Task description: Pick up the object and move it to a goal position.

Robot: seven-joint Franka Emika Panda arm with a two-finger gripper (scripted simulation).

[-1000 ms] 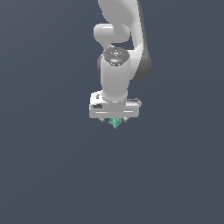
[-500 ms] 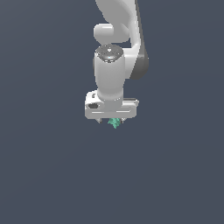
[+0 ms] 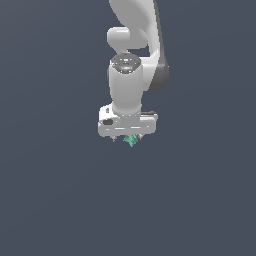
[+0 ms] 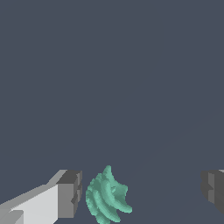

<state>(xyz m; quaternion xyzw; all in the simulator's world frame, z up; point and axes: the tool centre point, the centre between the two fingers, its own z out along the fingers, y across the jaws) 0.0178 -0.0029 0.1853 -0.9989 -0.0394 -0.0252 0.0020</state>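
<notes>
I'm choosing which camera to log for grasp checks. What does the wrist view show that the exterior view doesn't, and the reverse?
The wrist view shows more clearly the two dark fingertips, spread wide, with the teal lump close beside one and a clear gap to the other; it also shows the lump's ridged, jagged surface. Only the exterior view shows the white arm above and the end effector from outside. Both show the lump at the end effector, over the same plain dark ground.

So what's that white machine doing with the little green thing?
A white robot arm has its gripper lowered over a tiny teal-green object. In the wrist view the object sits between the two fingers, nearer one, and they are spread apart. Nothing is grasped yet.
</notes>
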